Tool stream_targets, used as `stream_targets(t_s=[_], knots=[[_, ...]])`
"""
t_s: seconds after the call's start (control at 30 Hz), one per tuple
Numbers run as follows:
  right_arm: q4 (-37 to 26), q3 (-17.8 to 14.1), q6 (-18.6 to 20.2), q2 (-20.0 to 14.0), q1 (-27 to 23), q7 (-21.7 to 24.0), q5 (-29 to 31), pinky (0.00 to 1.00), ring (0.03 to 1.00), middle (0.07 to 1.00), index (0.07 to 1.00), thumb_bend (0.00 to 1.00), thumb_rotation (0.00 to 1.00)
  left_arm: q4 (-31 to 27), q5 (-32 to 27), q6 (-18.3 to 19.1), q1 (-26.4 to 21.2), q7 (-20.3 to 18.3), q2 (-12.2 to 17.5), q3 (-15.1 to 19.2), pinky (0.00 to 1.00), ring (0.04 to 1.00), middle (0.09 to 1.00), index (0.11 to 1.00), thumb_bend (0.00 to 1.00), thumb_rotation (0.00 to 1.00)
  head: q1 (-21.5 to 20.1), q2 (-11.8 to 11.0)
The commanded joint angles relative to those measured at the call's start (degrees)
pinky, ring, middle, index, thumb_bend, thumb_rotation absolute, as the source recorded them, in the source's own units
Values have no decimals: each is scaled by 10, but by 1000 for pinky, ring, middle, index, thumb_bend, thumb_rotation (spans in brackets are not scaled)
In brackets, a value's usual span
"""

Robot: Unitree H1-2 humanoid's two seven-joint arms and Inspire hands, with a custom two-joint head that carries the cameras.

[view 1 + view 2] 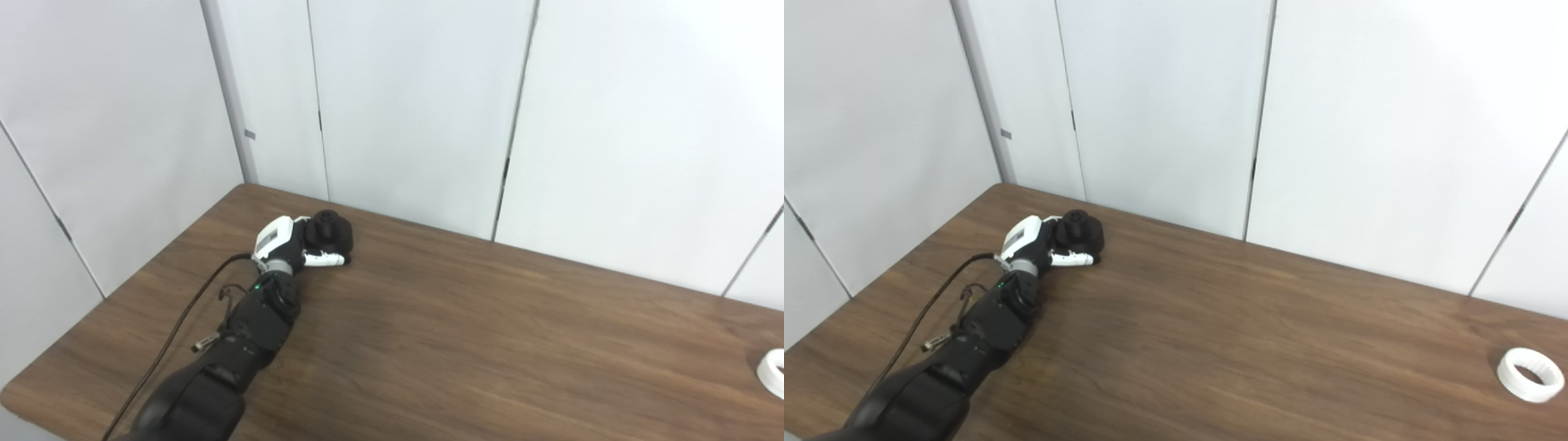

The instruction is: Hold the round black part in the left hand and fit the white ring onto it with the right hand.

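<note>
Room: white wall panels (1164, 110) stand behind the work area on two sides.
Table: brown wood-grain table (1213, 343) carries both parts, set well apart near opposite ends, presumably so that each arm reaches its own part.
Left arm: enters from the lower left and extends to the far left corner of the table.
Left hand: left hand (1041, 245) is open around the round black part, thumb lying along its near side; it is not gripping the part yet.
Round black part: round black part (1079, 233) sits low at the table surface inside the left hand, raised hub pointing up, which leaves its top free for the ring.
White ring: white ring (1530, 374) lies flat at the right edge, far from the left hand, untouched.
Right hand: not in view; state unknown.
</note>
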Motion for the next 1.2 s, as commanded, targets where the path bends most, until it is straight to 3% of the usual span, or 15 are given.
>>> stream_targets(t_s=[0.0,0.4,0.53,0.57,0.67,0.87,1.17], knots=[[-23,-5,-12,0,-1,-8,2,1000,1000,959,927,599,1000,11,-5,-3,-24,-9,-9,-6,1000,957,901,830,1000,368,1,3],[-33,-4,-5,2,1,-12,0,1000,981,930,897,557,1000,24,-8,5,-29,3,-14,-3,1000,942,882,782,997,359,0,3],[-35,-5,5,2,2,-16,-6,1000,984,926,890,606,1000,29,-8,-16,-25,14,-13,-5,963,894,829,654,857,205,-3,4],[-35,-5,4,1,3,-17,-6,1000,981,924,888,621,1000,32,-10,-25,-24,20,-14,-3,956,889,819,557,661,123,-4,4],[-33,-5,2,1,3,-18,-3,1000,977,924,888,632,1000,44,-18,-52,-23,33,-16,3,952,873,781,490,537,61,-4,4],[-35,-4,3,1,5,-20,-6,1000,971,922,888,632,1000,69,-28,-81,-25,47,-22,4,998,886,772,482,520,47,-4,4],[-41,-2,12,0,7,-19,-10,1000,976,929,894,652,1000,75,-38,-109,-22,64,-27,4,981,865,749,483,519,47,-14,10]])
